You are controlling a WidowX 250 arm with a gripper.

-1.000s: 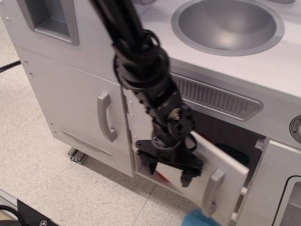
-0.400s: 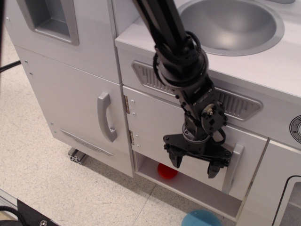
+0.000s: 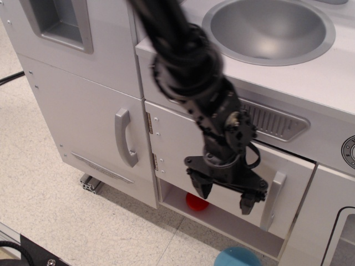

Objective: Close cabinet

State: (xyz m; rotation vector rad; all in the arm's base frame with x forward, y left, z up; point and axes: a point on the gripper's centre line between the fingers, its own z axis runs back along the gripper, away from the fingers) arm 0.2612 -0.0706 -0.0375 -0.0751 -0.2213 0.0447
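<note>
The cabinet's small squarish white door (image 3: 183, 149) stands slightly ajar at the front of the toy kitchen, its grey vertical bar handle (image 3: 272, 199) at its right edge. Below the door the lower shelf (image 3: 222, 219) stays uncovered, with a red ball (image 3: 197, 202) on it. My black gripper (image 3: 224, 198) hangs in front of the door's lower half, just left of the handle. Its fingers (image 3: 201, 188) are spread and hold nothing.
A taller narrow white door (image 3: 83, 127) with a grey handle (image 3: 125, 138) stands to the left. A grey sink bowl (image 3: 269, 27) sits in the counter above. A door with a black-outlined window (image 3: 338, 233) is at the right. A blue object (image 3: 238, 257) lies on the floor.
The cabinet door swung from wide open to almost shut against the front. My gripper followed it right, then drew slightly back to the left and towards the camera, still open.
</note>
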